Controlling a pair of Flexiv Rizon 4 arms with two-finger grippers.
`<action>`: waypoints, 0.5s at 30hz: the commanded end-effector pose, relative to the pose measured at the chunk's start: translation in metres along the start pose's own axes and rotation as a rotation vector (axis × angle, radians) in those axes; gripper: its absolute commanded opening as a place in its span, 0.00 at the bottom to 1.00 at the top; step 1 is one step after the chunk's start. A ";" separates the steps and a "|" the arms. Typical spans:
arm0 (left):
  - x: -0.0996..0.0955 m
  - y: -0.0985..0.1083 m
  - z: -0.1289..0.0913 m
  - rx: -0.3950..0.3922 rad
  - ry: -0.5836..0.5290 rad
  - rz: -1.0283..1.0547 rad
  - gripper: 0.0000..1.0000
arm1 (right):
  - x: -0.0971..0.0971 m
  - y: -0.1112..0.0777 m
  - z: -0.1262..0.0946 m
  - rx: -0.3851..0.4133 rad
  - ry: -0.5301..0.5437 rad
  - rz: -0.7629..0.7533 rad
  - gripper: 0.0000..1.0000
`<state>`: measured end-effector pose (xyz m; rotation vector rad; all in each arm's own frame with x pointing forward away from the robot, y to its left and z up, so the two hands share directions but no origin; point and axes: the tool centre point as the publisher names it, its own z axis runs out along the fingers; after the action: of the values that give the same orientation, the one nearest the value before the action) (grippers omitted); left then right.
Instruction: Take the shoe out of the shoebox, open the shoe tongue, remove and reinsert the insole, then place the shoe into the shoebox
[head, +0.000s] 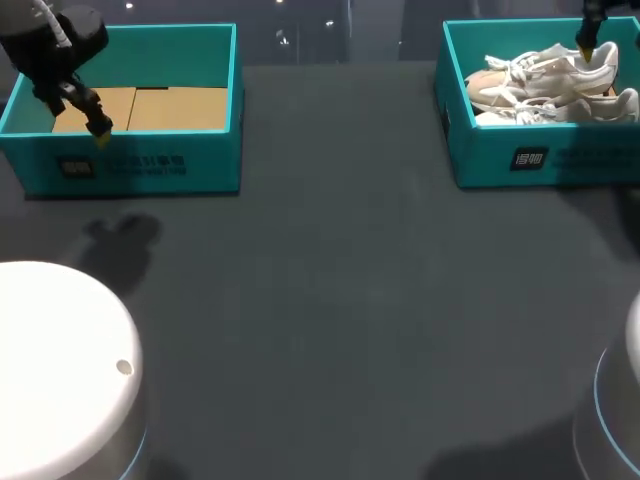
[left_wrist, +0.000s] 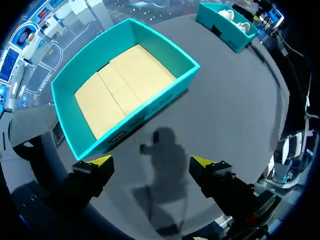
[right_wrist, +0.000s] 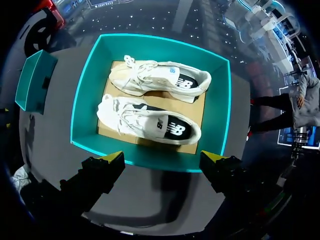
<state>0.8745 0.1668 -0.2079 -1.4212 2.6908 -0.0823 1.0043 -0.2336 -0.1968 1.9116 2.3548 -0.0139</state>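
**Head view.** Bench (head: 330, 300): shoebox (head: 500, 155) at two o'clock, holding two pale shoes (head: 545, 75), right tool (head: 586, 48) above them. Empty box (head: 150, 165) at ten o'clock, left tool (head: 100, 130) over it.

**Left wrist view.** Left tool (left_wrist: 152, 161) spread wide, holding nothing.

**Right wrist view.** Right tool (right_wrist: 164, 157) spread wide, empty, with the shoes ahead. Probably light, with a soft upper and firmer sole. Grip across the heel collar.

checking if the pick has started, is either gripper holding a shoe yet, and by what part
Nothing is held. The left gripper and the right gripper are both open and empty; the white shoes lie untouched in the shoebox.
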 end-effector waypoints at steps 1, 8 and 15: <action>-0.019 -0.001 0.002 -0.152 0.036 -0.702 1.00 | -0.002 -0.016 0.004 -0.021 0.018 -0.002 1.00; -0.045 0.011 0.005 -0.145 0.053 -0.872 1.00 | 0.005 -0.025 0.013 -0.001 0.057 -0.017 1.00; -0.061 0.016 0.000 -0.098 0.065 -0.965 1.00 | 0.008 -0.029 0.013 0.001 0.061 -0.025 1.00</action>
<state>0.8920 0.2231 -0.2093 -2.1315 2.2901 -0.0337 0.9779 -0.2330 -0.2128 1.9108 2.4212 0.0390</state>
